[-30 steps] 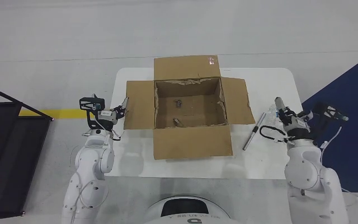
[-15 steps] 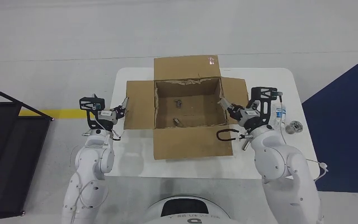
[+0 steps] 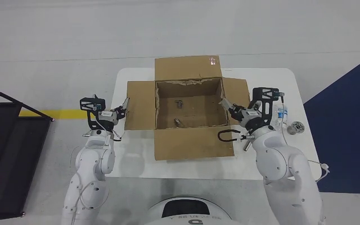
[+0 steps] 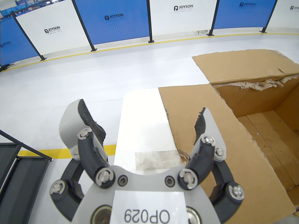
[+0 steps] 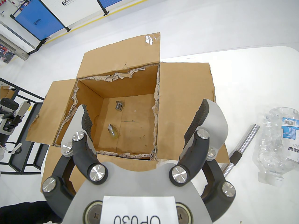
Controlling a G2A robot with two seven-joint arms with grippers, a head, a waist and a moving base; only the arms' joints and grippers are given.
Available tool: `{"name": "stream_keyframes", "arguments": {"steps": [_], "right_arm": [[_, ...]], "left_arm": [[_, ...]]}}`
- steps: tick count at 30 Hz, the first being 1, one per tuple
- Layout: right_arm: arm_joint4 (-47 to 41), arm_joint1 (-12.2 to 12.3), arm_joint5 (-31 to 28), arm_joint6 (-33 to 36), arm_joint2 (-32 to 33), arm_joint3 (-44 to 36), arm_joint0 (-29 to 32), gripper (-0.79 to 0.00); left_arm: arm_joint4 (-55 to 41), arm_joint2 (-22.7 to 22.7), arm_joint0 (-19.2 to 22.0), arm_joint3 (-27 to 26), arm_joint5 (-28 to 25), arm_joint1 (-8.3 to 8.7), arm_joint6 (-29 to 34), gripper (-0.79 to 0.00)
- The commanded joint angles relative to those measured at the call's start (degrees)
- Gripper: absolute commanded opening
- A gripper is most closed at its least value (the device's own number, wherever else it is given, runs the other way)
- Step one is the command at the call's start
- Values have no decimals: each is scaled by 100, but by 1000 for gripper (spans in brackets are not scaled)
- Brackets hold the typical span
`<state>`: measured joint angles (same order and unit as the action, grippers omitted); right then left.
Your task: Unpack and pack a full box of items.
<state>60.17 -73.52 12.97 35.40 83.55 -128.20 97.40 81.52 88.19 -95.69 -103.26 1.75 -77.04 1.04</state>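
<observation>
Open brown cardboard box (image 3: 191,143) on the mid-tabletop (image 3: 270,157). The right wrist view looks down on a small metal bracket (image 5: 119,106) and a capped vial (image 5: 112,131) inside (the left wrist view meets its left flap (image 4: 191,122)). Fingers apart, the right gripper (image 5: 144,106) hangs over the right flap (image 3: 236,87), the left gripper (image 4: 142,106) at the tabletop's left edge.

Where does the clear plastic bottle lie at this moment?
Seen from the right wrist, the clear plastic bottle lies on its side on the white table, right of the cardboard box, beside the metal rod.

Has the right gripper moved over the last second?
Yes. The right gripper swung from where the bottle lies inward to the right flap of the box, then stayed there.
</observation>
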Motion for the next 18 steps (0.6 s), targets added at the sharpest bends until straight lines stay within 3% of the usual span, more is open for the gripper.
{"name": "stream_keyframes", "arguments": {"steps": [1, 4, 7, 9, 13, 16, 18], "right_arm": [[0, 0, 0, 1, -1, 0, 0, 0], [-412, -19, -28, -88, -25, 22, 2, 0], [-855, -12, -72, 569, -32, 257, -304, 0], [-781, -25, 125, 1151, -369, 556, -784, -185], [-262, -124, 782, 1912, -1362, 1318, -1910, -219], [-233, -270, 1261, 2018, -2091, 2032, -2638, -357], [-294, -386, 1568, 1933, -2504, 2530, -3062, -406]], "left_arm": [[0, 0, 0, 0, 0, 0, 0, 0], [0, 0, 0, 0, 0, 0, 0, 0], [0, 0, 0, 0, 0, 0, 0, 0], [0, 0, 0, 0, 0, 0, 0, 0], [0, 0, 0, 0, 0, 0, 0, 0], [0, 0, 0, 0, 0, 0, 0, 0], [0, 0, 0, 0, 0, 0, 0, 0]]}}
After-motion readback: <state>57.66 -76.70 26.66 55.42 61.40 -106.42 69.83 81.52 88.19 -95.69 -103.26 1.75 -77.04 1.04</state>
